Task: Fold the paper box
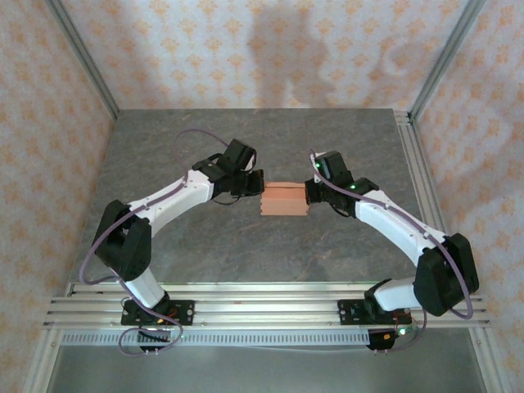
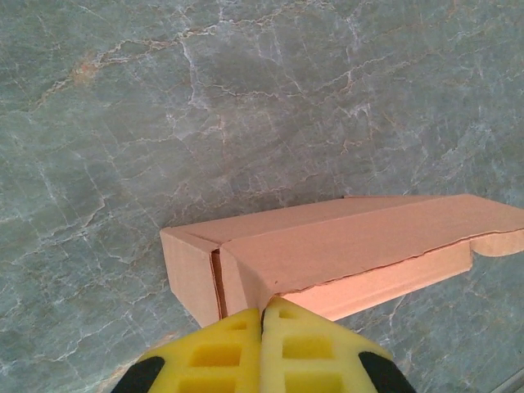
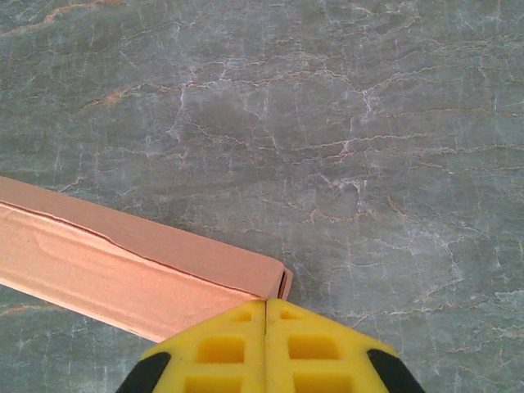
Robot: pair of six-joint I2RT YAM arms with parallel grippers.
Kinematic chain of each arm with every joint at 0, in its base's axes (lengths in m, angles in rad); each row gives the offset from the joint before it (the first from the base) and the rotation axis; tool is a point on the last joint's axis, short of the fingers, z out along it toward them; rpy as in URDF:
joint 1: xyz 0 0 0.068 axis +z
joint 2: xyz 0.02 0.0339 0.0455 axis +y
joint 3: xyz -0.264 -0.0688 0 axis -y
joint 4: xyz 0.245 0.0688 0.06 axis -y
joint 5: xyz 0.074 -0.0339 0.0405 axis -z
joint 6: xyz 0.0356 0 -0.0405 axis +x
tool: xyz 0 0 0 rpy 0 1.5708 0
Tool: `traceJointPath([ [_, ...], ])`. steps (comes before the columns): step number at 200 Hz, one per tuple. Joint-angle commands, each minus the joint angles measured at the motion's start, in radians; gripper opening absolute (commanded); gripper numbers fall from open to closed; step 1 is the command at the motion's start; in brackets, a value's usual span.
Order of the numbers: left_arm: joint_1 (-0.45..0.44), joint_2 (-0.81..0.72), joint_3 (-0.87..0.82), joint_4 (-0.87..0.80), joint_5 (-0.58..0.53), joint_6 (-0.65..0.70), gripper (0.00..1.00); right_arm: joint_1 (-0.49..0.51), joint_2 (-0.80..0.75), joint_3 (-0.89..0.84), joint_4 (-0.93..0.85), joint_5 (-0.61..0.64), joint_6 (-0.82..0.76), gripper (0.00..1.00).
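1. The shallow, rectangular, salmon-orange paper box [image 1: 284,199] was above the middle of the grey-green, marble-veined counter [image 1: 205,246], directly between the two arms.
2. Seen from above, the left tool [image 1: 259,183] stood at the box's left end and the right tool [image 1: 309,193] at its right end, each right up against the card.
3. In the left wrist view, the left tool [image 2: 264,311] was closed tight, its yellow fingers [image 2: 217,352] pressed together with no gap and their tips at the near edge of the box [image 2: 344,246].
4. That view showed the top flap lying over the box, with an uneven seam along its front side.
5. In the right wrist view, the right tool [image 3: 266,303] was likewise closed on itself, its tips meeting the corner of the box [image 3: 106,262].
6. The box was held up above the counter [image 3: 344,123].
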Motion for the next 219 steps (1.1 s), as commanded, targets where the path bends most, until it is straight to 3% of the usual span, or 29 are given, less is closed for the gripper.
traceJointPath([
  [1, 0.006, 0.006, 0.035, -0.031, 0.031, -0.016, 0.0, 0.007, -0.006, -0.016, 0.02, 0.001, 0.008, 0.0],
  [164, -0.009, 0.039, -0.071, -0.026, -0.008, 0.051, 0.0, 0.007, -0.055, -0.148, 0.147, -0.058, -0.1, 0.0],
  [174, -0.009, 0.038, -0.073, -0.024, -0.012, 0.052, 0.0, 0.007, -0.082, -0.148, 0.161, -0.073, -0.1, 0.08],
  [210, -0.009, 0.038, -0.071, -0.023, -0.022, 0.058, 0.0, 0.007, -0.167, -0.189, 0.284, -0.042, -0.07, 0.61],
  [219, -0.012, 0.035, -0.073, -0.02, -0.023, 0.059, 0.0, 0.007, -0.167, -0.198, 0.322, -0.019, -0.037, 0.67],
])
